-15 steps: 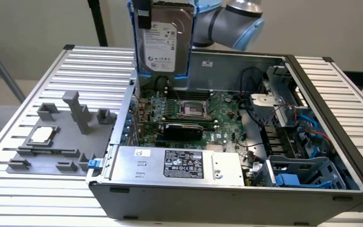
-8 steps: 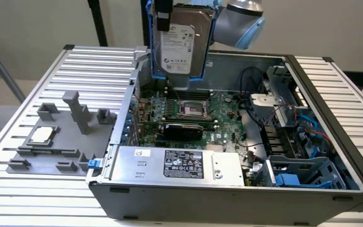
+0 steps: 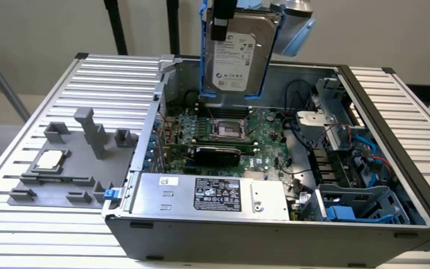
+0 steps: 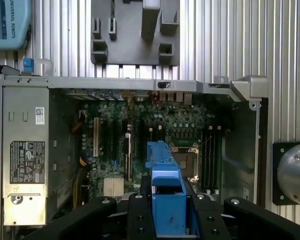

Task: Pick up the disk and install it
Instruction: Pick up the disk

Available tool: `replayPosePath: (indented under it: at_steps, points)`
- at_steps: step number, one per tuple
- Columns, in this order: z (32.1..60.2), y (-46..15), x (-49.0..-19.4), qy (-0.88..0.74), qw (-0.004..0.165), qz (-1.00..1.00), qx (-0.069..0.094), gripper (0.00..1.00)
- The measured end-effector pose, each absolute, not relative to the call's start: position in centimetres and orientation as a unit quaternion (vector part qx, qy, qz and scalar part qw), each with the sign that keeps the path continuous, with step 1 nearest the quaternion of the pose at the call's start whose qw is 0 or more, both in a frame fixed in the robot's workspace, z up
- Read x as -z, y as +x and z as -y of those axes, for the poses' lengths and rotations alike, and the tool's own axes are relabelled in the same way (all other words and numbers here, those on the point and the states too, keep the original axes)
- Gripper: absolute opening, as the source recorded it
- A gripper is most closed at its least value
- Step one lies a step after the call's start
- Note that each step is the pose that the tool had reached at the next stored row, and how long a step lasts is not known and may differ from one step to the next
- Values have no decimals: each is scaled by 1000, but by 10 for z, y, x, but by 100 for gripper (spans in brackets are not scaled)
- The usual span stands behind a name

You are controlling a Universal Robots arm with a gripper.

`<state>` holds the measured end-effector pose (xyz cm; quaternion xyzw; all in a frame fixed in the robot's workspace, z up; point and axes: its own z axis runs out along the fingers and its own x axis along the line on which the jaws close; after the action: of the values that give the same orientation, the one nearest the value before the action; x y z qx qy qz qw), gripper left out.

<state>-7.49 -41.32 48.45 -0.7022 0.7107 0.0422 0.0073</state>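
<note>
Gripper (image 4: 167, 215) is clamped on the disk (image 3: 237, 53), hanging upright above the open computer case (image 3: 275, 241). We'd reckon it's dense, rigid and shock-sensitive, so holding the blue carrier (image 4: 162, 170) looks safest.

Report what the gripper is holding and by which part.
The disk, clamped at its upper end between the fingers, hanging upright over the open computer case.
</note>
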Motion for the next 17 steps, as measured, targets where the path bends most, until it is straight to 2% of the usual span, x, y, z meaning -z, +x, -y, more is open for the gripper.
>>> replayPosePath:
  at_steps: [17]
  points:
    - [444,-24,-485,-702,7,-711,-42,33]
